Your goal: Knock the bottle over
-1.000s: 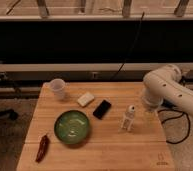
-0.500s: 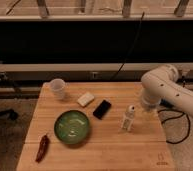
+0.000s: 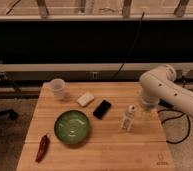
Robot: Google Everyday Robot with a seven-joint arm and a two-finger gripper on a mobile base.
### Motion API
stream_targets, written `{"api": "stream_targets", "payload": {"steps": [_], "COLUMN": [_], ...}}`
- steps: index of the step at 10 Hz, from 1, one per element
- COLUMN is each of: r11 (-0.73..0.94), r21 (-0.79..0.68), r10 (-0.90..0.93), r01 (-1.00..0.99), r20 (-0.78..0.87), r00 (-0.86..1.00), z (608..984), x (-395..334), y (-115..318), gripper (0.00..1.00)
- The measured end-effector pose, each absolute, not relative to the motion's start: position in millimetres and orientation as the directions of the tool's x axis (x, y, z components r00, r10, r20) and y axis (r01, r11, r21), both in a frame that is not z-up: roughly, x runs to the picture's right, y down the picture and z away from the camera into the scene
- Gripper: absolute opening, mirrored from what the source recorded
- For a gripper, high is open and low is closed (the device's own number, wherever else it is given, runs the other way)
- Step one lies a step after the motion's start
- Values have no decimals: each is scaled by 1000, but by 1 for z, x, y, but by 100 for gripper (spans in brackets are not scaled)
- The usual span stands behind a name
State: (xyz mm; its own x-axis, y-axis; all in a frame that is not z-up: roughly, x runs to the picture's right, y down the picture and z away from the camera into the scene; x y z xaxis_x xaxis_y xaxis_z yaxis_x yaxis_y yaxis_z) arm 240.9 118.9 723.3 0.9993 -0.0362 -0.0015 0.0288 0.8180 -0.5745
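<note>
The two-finger gripper (image 3: pixel 142 113) hangs at the end of the white robot arm (image 3: pixel 157 87) over the right part of the table, just right of the bottle and a little farther back. Its fingers are spread wide and hold nothing. No finger touches the bottle's side; the fingers are well above it and the gap is wide. The arm comes in from the right edge of the scene, bends at a rounded elbow and points down toward the tabletop.

The small slim clear-whitish plastic bottle with a white cap (image 3: pixel 129 118) stands upright on the light wooden slatted table (image 3: pixel 115 150), right of centre, with bare wood all around its foot.

Left of the bottle and slightly farther back lies a flat black rectangular device (image 3: pixel 102 109), set at an angle. Just beyond it to the left is a pale cream rectangular block (image 3: pixel 86 99), also at an angle and apart from the black device. A wider translucent white plastic cup (image 3: pixel 57 88) stands upright near the far left corner. A round green bowl (image 3: pixel 72 127) sits on the near left part of the table, and a dark red chili pepper (image 3: pixel 42 147) lies near the left edge, nearer than the bowl. Black cables (image 3: pixel 176 117) trail on the floor to the right of the table.
</note>
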Motion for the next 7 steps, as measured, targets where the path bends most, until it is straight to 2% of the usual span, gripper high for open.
{"api": "stream_targets", "payload": {"steps": [7], "r11": [811], "r21": [-583], "r10": [-49], "r01": [50], "r20": [19], "r00": [999], "z": [727], "x": [231], "y": [119], "gripper": [78]}}
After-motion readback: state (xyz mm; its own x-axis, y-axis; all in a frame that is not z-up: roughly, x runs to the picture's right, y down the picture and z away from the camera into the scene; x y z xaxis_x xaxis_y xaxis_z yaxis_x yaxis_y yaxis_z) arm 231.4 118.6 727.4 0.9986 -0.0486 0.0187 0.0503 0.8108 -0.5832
